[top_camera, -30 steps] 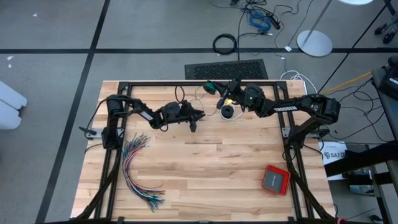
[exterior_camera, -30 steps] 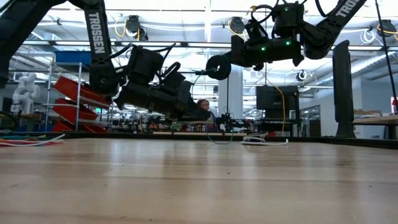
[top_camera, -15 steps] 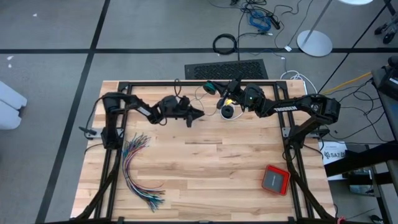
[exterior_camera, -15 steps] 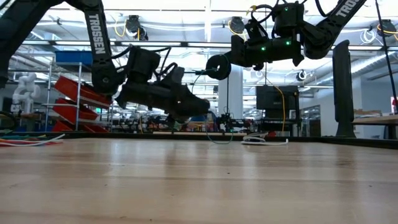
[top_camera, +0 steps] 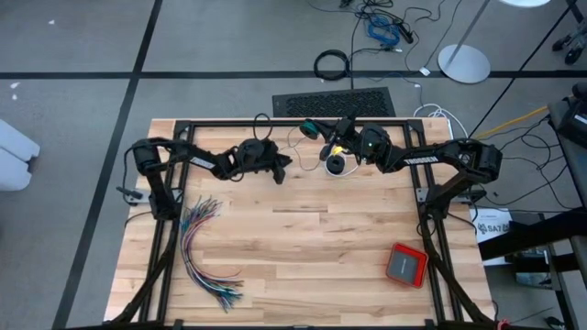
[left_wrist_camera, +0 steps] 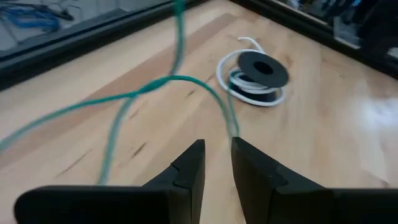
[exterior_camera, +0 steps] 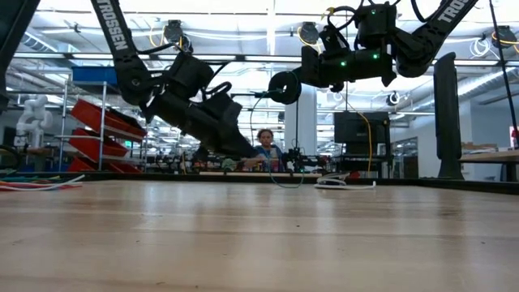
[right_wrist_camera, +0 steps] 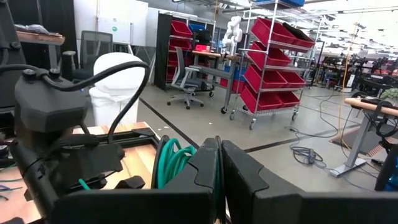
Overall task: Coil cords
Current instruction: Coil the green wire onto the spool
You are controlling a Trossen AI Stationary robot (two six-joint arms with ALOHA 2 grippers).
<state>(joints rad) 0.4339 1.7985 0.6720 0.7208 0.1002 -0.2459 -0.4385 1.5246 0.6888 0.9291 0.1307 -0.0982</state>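
Observation:
My right gripper [top_camera: 319, 131] hangs above the table's far middle, shut on the teal cord's coil [right_wrist_camera: 171, 163], which also shows as a ring [exterior_camera: 284, 87] in the low view. From there the loose teal cord [left_wrist_camera: 174, 78] runs slack across the wood toward my left gripper [left_wrist_camera: 214, 155]. That gripper [top_camera: 286, 167] hovers just left of the coil with a narrow gap between its fingers. The white cord on the black spool lies wound flat on the table [top_camera: 337, 163]. My right gripper pinches a strand of the teal coil [right_wrist_camera: 217, 171] between its two shut fingers, reaching level toward the table's left. The rest of the coil hangs beside the fingers, lifted clear of the table. My left gripper: the teal cord drops to one fingertip [left_wrist_camera: 239, 144]; I cannot tell whether it touches.
A fanned bundle of many-coloured wires [top_camera: 206, 247] lies near the left edge. A red-and-grey box [top_camera: 405, 264] sits at the near right. Black frame rails [top_camera: 275, 122] border the table. A person [exterior_camera: 264, 146] shows far behind it.
My left gripper has shifted slightly toward the table's far edge, tipping its fingers up closer to level. My right gripper and the teal coil have kept still.

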